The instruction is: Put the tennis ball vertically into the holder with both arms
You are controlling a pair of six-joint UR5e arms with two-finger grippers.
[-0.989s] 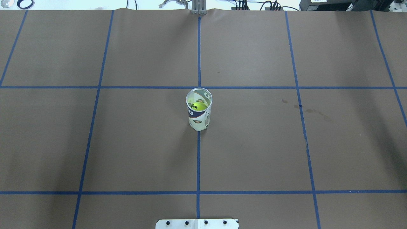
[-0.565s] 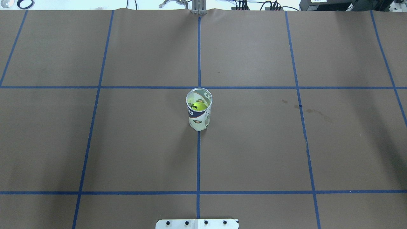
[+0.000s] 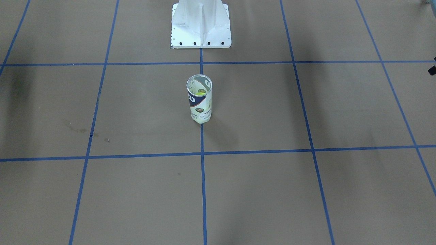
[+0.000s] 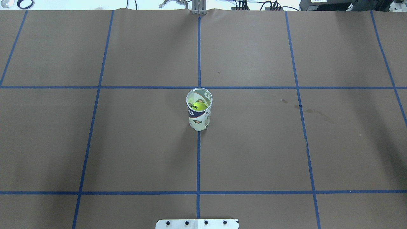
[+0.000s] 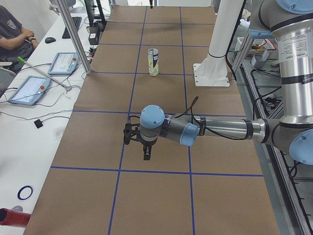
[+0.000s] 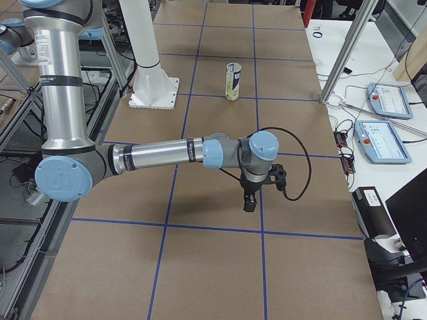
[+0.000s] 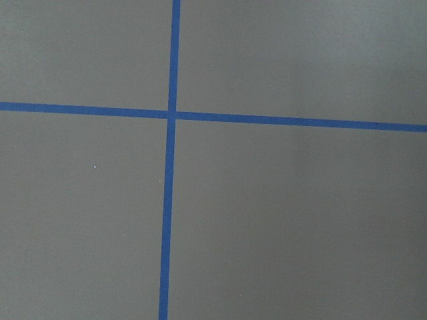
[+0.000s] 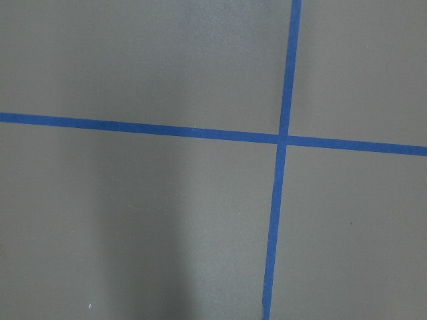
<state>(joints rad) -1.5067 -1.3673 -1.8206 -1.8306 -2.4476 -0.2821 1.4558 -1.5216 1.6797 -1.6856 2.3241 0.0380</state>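
The holder (image 4: 199,118), a clear can with a white and navy label, stands upright at the table's middle on a blue tape line. A yellow-green tennis ball (image 4: 197,106) lies inside it, seen through the open top. The holder also shows in the front view (image 3: 200,105) and in both side views (image 5: 153,62) (image 6: 232,81). My left gripper (image 5: 146,152) hangs over the table far out to the left. My right gripper (image 6: 249,202) hangs far out to the right. Both are well away from the holder, and I cannot tell whether they are open or shut. Both wrist views show only brown paper and blue tape.
The white pedestal base (image 3: 201,23) stands behind the holder on the robot's side. Brown paper (image 4: 254,143) with blue tape lines covers the table. Tablets (image 5: 29,88) and a seated person (image 5: 14,34) are beside the table's far edge.
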